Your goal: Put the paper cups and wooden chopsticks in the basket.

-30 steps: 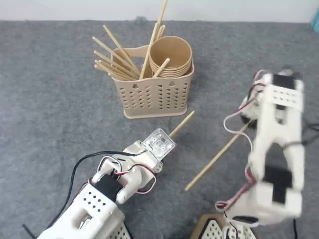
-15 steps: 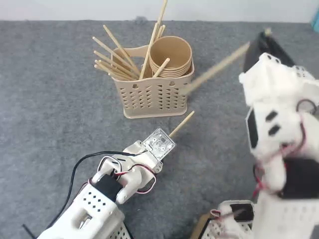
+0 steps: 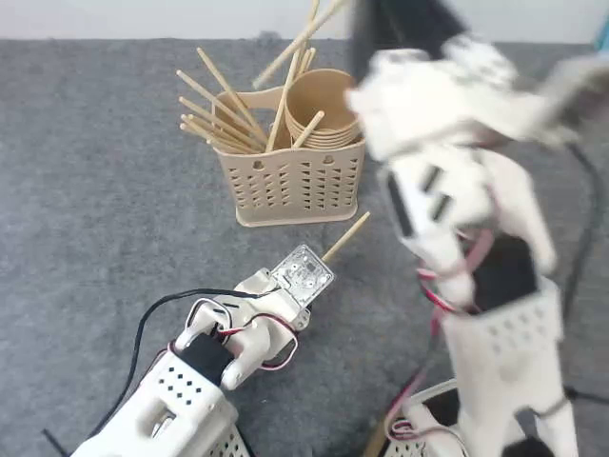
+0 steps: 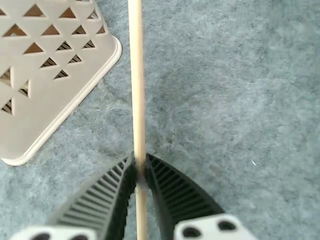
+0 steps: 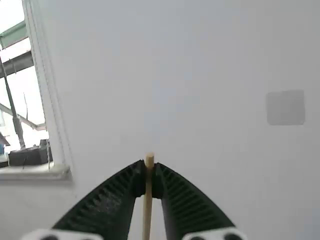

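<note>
L gripper [image 4: 139, 162]: closed on chopstick [image 4: 135, 75], low over carpet [image 4: 240, 100], beside basket [image 3: 290, 186].
R gripper [image 5: 148, 169]: pinching 2nd chopstick [image 3: 295, 48] near its end, up over basket.
Handling: light, stiff, thin; probably pivots unless gripped mid-shaft.

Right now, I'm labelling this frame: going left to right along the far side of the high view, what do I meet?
Fanned-out chopsticks → stacked paper cups → raised right arm.

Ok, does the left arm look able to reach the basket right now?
Probably not cleanly: the basket is close ahead of the left gripper, but the right arm hangs over it with a chopstick.
</note>
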You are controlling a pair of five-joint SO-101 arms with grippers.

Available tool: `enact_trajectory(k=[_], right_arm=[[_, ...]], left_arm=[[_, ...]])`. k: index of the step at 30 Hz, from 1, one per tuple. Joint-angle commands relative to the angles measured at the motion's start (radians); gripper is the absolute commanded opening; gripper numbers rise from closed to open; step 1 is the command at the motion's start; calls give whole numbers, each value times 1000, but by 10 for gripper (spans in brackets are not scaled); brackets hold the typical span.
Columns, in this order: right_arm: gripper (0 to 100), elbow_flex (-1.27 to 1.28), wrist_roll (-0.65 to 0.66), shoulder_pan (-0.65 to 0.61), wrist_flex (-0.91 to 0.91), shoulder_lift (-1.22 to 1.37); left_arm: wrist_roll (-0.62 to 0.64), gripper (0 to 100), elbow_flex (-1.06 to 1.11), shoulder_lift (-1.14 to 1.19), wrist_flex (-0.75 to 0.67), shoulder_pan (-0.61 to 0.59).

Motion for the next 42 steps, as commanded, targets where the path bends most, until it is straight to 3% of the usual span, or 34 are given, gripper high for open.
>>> enact_trajectory(k=[1, 10, 16, 26, 30, 36, 42], right_arm=[[9, -43, 44, -18, -2, 74], [20, -43, 46, -19, 38, 282], [194, -57, 46, -54, 124, 309], [210, -164, 40, -114, 446, 47], [210, -161, 40, -107, 670, -122], [210, -104, 32, 5, 1053, -278], [208, 186, -23, 282, 1096, -337]], left_arm=[[-6, 13, -2, -28, -23, -6], [-6, 13, 1, -26, -38, -6], [-6, 13, 1, -26, -38, -6], [-6, 13, 1, -26, -38, -6], [-6, 13, 1, -26, -37, -6], [-6, 13, 1, -26, -37, -6], [-6, 13, 1, -26, -35, -8]])
